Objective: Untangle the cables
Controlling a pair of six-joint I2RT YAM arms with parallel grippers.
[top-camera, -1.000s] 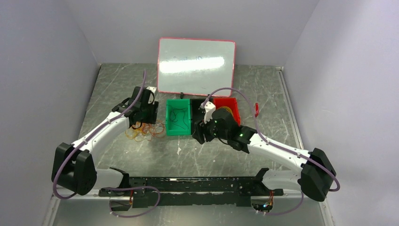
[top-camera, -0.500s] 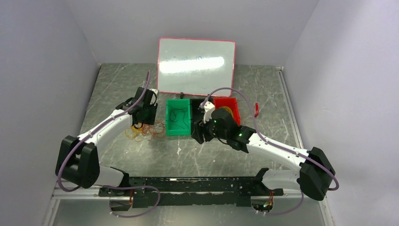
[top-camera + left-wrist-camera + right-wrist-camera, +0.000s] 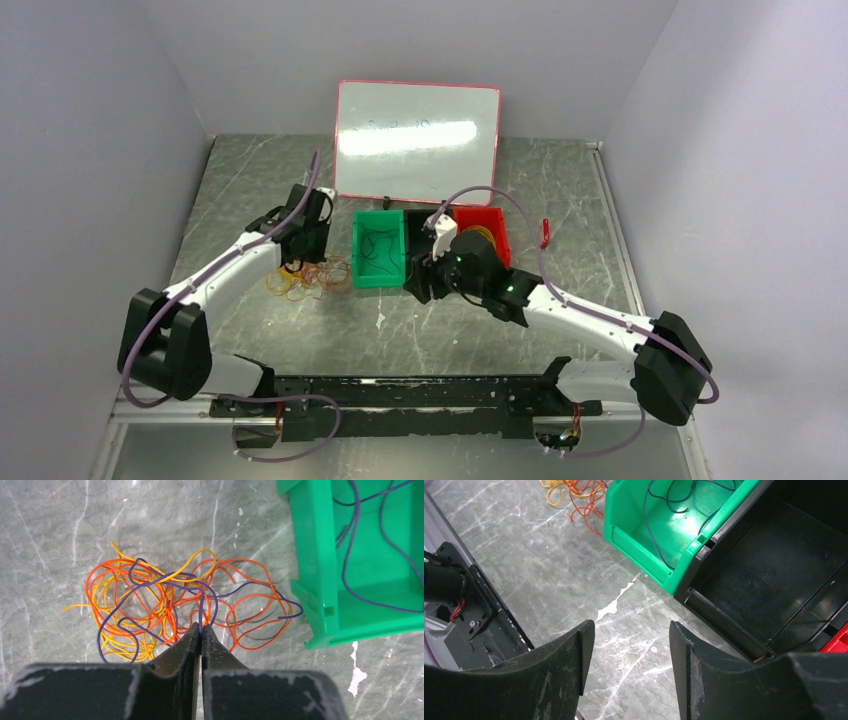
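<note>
The cables [image 3: 150,605] are lying in a loose tangle of orange-red, yellow and dark purple loops on the grey marbled desk [image 3: 50,530], at nine o'clock of the green bin [image 3: 320,555] in the overhead view. The left claw [image 3: 201,629] is reaching down at the six o'clock edge of the tangle, its fingers pressed together and pinching a purple strand [image 3: 201,611] that is running straight up from the tips into the pile. The green bin is holding another dark thin cable [image 3: 348,535] looped inside it. The right claw [image 3: 630,627] is hanging spread, with nothing between its fingers, above bare desk at six o'clock of the green bin and the black bin [image 3: 724,615] just beside it. A red bin [image 3: 498,225] is standing at three o'clock of the black one.
</note>
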